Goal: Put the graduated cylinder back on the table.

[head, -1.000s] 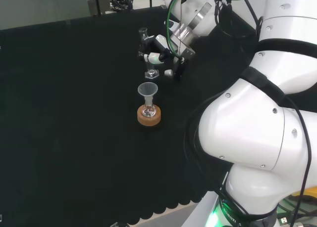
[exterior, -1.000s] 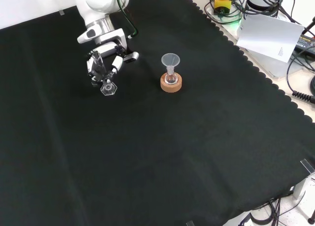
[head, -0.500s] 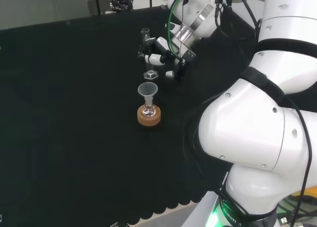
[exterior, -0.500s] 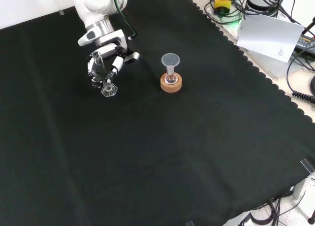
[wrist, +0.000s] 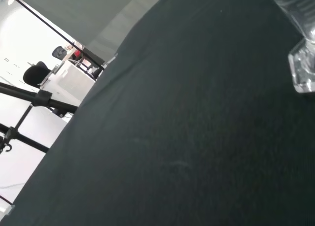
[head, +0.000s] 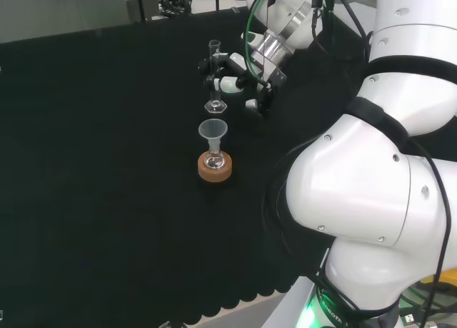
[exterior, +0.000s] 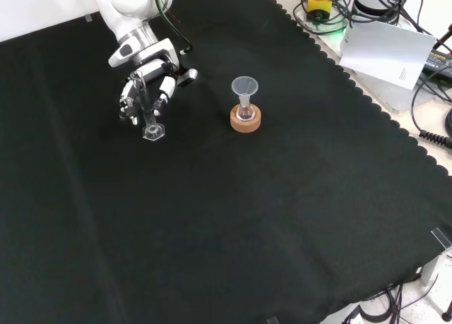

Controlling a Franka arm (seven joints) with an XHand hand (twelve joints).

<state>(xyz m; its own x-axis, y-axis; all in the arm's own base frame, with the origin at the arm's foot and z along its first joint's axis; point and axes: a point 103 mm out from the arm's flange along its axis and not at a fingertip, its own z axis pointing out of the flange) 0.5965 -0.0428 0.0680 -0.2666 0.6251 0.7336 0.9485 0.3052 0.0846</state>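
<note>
Fingers of the hand (exterior: 145, 91) curl round the upright cylinder (exterior: 150, 119), whose foot looks set on the cloth (exterior: 233, 218) at nine o'clock from the funnel (exterior: 244, 88) in the front view. You should uncurl slowly, without tipping it.

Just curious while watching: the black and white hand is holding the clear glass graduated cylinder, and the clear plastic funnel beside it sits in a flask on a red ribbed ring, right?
Not quite: the front view shows the flask's stand is a tan cork ring, not a red ribbed one. The hand does hold the graduated cylinder, with the funnel beside it.
</note>
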